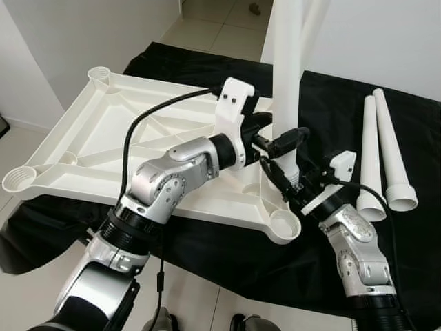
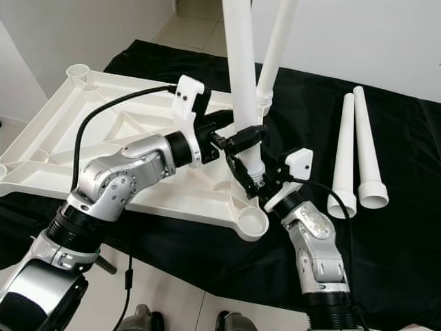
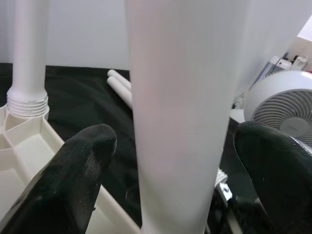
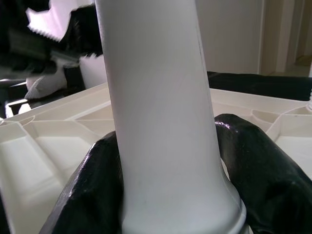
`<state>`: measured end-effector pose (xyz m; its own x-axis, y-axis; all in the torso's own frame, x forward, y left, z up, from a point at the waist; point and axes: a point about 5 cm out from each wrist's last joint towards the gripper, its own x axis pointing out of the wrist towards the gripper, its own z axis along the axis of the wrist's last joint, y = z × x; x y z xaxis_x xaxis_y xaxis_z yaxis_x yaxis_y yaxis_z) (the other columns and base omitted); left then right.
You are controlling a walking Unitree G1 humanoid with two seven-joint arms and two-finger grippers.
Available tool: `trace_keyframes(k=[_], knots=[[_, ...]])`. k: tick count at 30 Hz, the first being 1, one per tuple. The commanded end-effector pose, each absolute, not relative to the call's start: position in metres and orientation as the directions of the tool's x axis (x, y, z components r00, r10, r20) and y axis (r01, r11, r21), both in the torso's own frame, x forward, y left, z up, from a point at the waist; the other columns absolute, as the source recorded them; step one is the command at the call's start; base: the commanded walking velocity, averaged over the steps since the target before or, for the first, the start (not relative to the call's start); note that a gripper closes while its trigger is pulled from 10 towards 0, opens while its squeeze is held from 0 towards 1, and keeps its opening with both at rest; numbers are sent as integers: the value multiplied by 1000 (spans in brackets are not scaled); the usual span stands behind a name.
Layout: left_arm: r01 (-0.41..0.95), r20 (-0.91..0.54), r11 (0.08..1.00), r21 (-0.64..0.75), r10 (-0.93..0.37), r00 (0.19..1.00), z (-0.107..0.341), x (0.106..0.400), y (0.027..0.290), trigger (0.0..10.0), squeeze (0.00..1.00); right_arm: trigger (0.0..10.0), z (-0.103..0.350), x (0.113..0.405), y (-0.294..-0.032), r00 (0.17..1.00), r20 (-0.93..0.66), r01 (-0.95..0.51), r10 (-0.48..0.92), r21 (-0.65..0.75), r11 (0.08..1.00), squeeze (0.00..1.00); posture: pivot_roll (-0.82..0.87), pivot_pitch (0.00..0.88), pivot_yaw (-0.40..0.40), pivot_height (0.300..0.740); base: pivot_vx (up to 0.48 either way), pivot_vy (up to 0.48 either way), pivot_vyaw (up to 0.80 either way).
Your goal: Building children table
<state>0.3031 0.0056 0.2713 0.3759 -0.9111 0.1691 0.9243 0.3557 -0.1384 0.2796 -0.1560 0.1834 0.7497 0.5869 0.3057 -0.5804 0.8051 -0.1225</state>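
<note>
Right hand [image 2: 253,181] grips one upright leg [image 2: 241,76] — two legs [image 2: 355,148] lie loose

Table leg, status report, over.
Right gripper shut on upright leg near its base. Left gripper open around it. Tabletop upside down; two spare legs aside.

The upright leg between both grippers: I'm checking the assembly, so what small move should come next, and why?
Probably carry the leg over the empty near corner socket and lower it in. The right gripper clamps its base, the left gripper brackets it higher without clear contact, and its end hangs beside that socket.
</note>
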Motion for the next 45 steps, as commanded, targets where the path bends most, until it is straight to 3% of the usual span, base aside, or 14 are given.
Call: trace_keyframes(k=[1,12,13,15,16,29,30,31,32,33,34,39,40,45], knots=[[996,219,-36,-88,-976,-16,279,286,2,10000,0,10000,183,274,-153,734,307,-592,605,-148,793,0,33,119,-18,740,0,0,0],[994,287,-76,-79,-957,-51,313,292,9,9451,0,10000,170,262,-154,771,281,-563,572,-121,818,0,32,123,-13,740,0,0,0],[993,303,-89,-84,-951,-60,317,289,8,5922,0,10000,169,261,-155,773,279,-559,569,-125,820,0,31,124,-12,740,0,0,0],[991,314,-96,-89,-947,-63,320,288,7,5922,0,10000,169,260,-155,774,277,-557,569,-127,821,0,31,123,-11,740,0,0,0],[989,336,-117,-88,-938,-81,324,284,6,0,0,10000,169,260,-156,779,275,-550,563,-132,825,0,30,123,-10,740,0,0,0],[975,362,-181,-131,-924,-123,328,273,-2,0,0,10000,176,266,-159,789,281,-525,547,-154,837,0,32,117,-13,740,0,0,0],[975,362,-178,-136,-925,-118,328,274,-2,0,0,10000,177,266,-159,787,284,-526,548,-156,836,247,32,117,-13,740,0,0,0],[975,361,-173,-141,-926,-112,329,275,-2,0,0,10000,179,267,-159,788,292,-521,542,-155,840,1000,32,117,-13,740,0,0,0],[976,359,-163,-145,-928,-101,328,278,-1,0,0,10000,180,268,-160,789,300,-515,537,-155,843,1000,37,109,-18,740,0,0,0],[977,354,-151,-150,-931,-90,328,280,-1,4471,0,10000,181,268,-160,786,307,-513,537,-159,843,1000,37,109,-18,740,0,0,0],[980,350,-128,-153,-934,-67,328,284,0,10000,0,10000,183,269,-160,787,311,-507,533,-167,845,1000,39,107,-20,740,0,0,0],[982,353,-81,-171,-936,-15,328,290,0,10000,0,10000,187,270,-159,784,307,-508,539,-182,842,1000,40,102,-22,740,0,0,0],[984,352,-64,-169,-936,-1,328,291,-2,10000,0,10000,191,272,-157,786,294,-508,544,-196,839,0,41,101,-22,740,0,0,0],[990,339,-19,-137,-940,29,326,293,-5,10000,0,10000,194,275,-151,790,243,-518,563,-227,825,0,43,98,-25,740,0,0,0]])
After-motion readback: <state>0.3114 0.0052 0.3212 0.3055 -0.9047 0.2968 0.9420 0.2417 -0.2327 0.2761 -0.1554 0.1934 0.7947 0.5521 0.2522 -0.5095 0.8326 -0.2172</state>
